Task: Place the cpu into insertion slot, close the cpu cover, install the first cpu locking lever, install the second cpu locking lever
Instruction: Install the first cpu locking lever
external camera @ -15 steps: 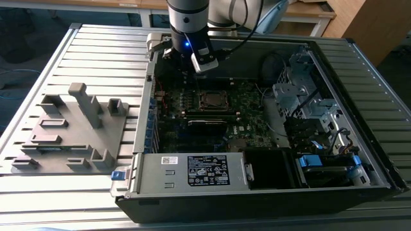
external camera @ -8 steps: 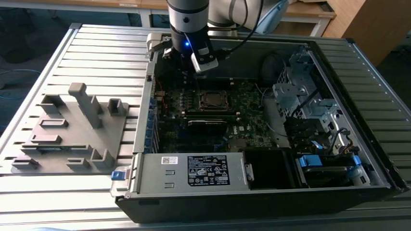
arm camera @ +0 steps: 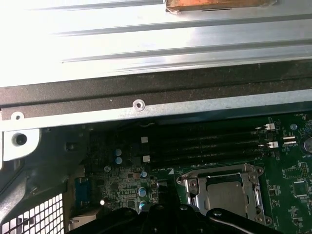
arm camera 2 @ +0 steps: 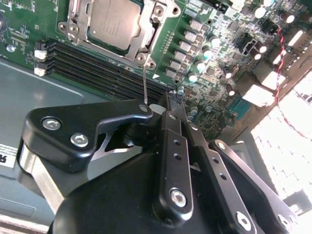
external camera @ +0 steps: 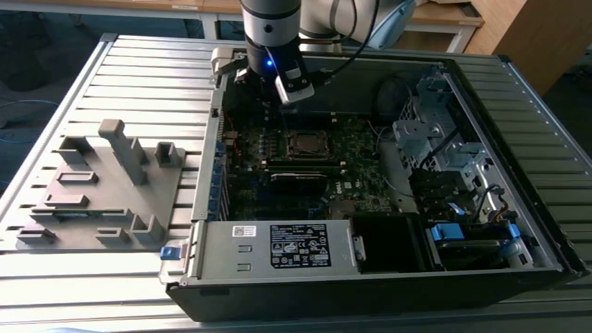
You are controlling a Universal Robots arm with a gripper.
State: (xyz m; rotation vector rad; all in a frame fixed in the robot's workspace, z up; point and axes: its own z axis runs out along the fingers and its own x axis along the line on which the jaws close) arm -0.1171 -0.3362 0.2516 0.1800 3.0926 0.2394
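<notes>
Atop the ribbed worktop [external camera: 138,69], an open computer case [external camera: 370,295] is lying; inside, the cpu [arm camera 2: 114,22] is sitting framed by the cpu cover [arm camera: 193,192]; the gripper [arm camera 2: 153,108] is hovering nearby, grip unclear.

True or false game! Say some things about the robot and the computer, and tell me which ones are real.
1. The cpu sits in the insertion slot. True.
2. The computer case is shut. False: it is open, with the motherboard showing.
3. A grey fixture lies on the table beside the case. True.
4. The end effector hangs over the grey fixture. False: it hangs over the motherboard, near the cpu.
</notes>
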